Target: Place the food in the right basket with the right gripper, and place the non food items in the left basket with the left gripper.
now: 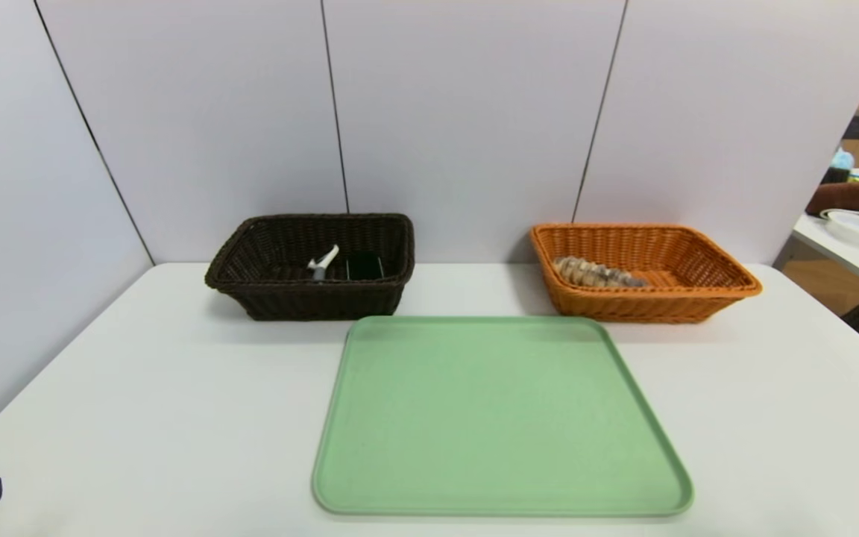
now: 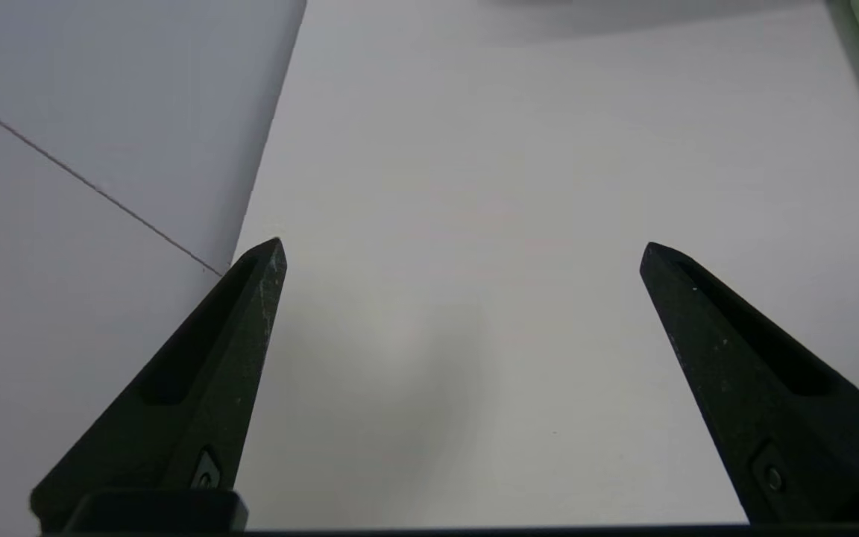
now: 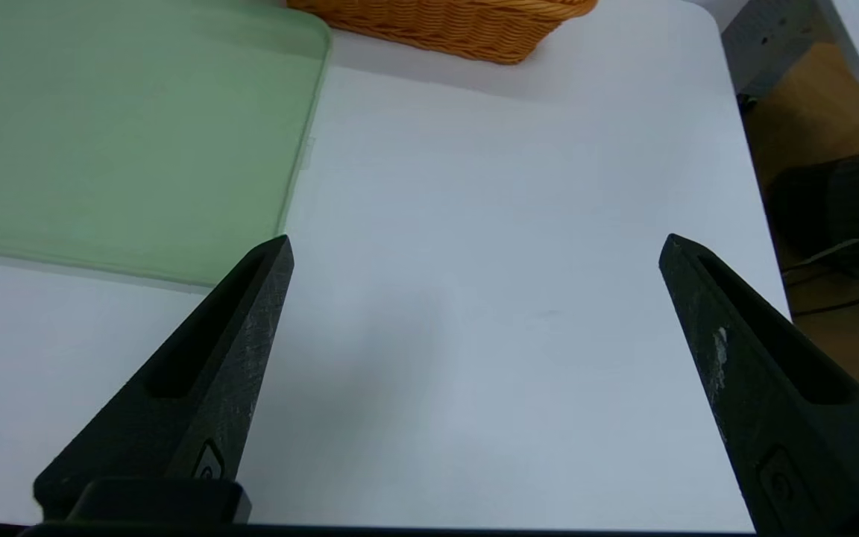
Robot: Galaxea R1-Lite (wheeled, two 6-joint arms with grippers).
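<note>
Inside the dark brown woven wicker basket [image 1: 310, 302], the white peeler with grey handle [image 1: 323, 262] and the dark-topped oblong brush [image 1: 365, 266] are lying; the ridged brown loaf-like roll [image 1: 597, 274] is resting in the orange woven wicker basket [image 1: 646, 305]; sorting is looking complete, so you are needing only to keep both arms clear, left gripper [image 2: 463, 242] and right gripper [image 3: 480, 237] hanging spread and empty over the white table [image 1: 176, 403]

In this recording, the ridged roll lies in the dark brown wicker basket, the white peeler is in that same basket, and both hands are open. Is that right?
Not quite: the head view shows the ridged roll in the orange wicker basket. The white peeler is in the dark brown wicker basket, and both hands are open.
</note>
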